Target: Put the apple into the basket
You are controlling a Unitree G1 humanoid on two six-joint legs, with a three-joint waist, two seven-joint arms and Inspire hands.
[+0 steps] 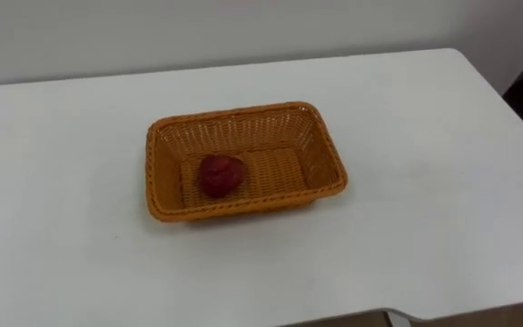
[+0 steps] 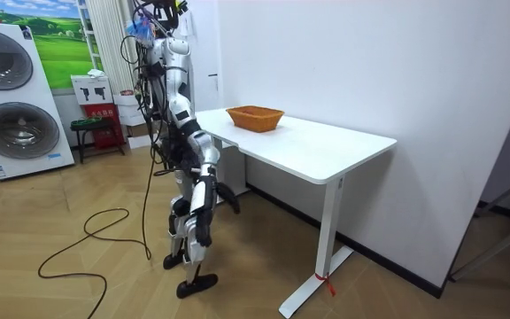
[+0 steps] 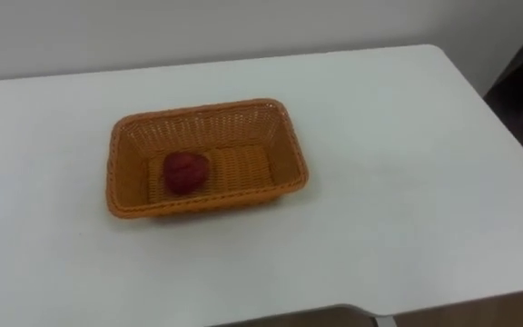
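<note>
Looks done, with apple (image 1: 221, 175) inside basket (image 1: 234, 132); otherwise reach into basket next. Fingers are open on hanging right hand (image 2: 234, 205).

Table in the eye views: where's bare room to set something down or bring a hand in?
The table is bare all round the basket. The widest patch is to its right, up to the table's right edge. There is a wide patch to its left, a band along the near edge and a narrower one at the far edge. Inside the basket the right half is free; the apple fills the left.
</note>
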